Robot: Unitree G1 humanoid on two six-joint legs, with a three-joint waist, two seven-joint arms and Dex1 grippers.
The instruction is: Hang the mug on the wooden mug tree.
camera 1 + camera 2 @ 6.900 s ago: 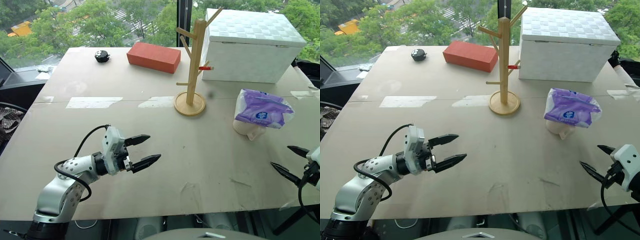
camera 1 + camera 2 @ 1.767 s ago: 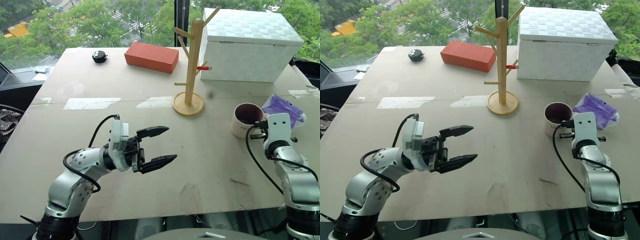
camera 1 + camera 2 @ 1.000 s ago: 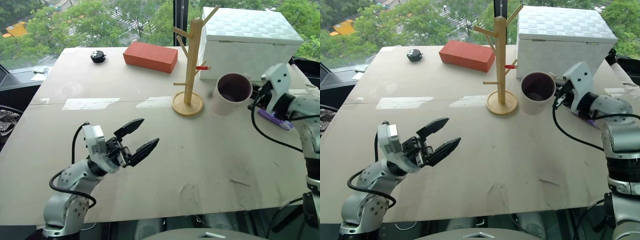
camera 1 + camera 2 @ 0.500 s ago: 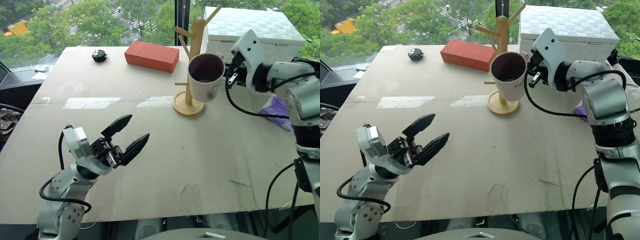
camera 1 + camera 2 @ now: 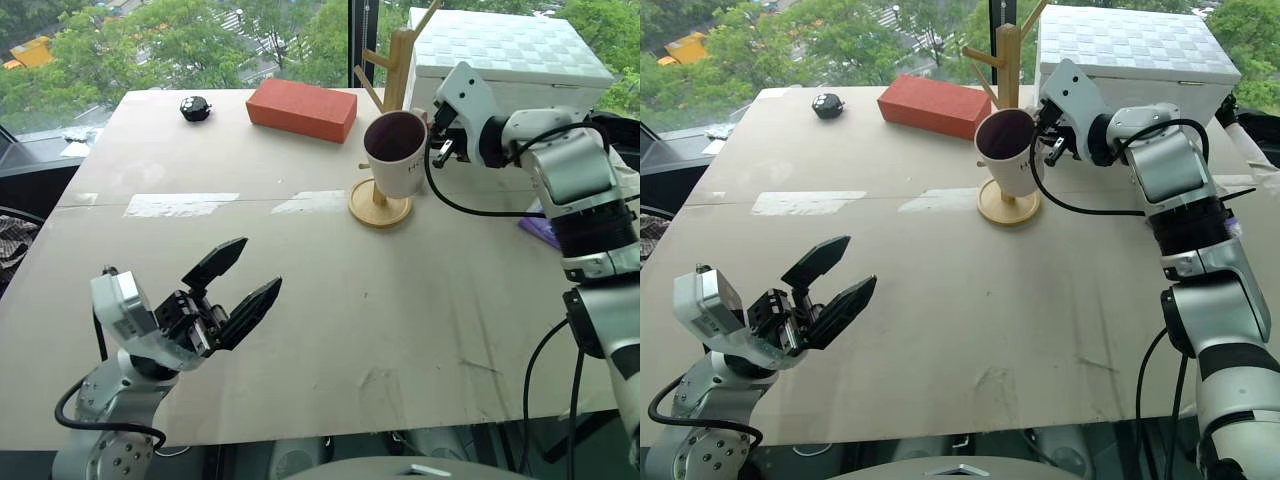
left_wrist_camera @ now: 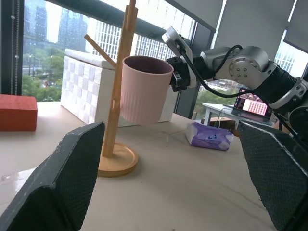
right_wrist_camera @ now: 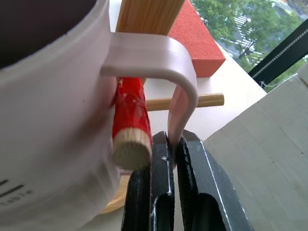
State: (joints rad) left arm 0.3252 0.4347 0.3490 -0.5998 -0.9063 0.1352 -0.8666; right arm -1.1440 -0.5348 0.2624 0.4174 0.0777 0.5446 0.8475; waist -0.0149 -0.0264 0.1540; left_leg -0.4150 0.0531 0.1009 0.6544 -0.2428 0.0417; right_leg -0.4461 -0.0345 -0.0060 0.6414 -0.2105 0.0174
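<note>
Holding: my right gripper (image 7: pixel 168 159) clenched on the handle of the mug (image 5: pixel 396 152), airborne against the wooden mug tree (image 5: pixel 387 110), above its round base. Red-tipped peg (image 7: pixel 129 122): its end sits inside the handle loop. Advice: slide the loop further along the peg, lower gently, then release. Left gripper (image 5: pixel 232 295): jaws spread, empty, well apart from the tree.
</note>
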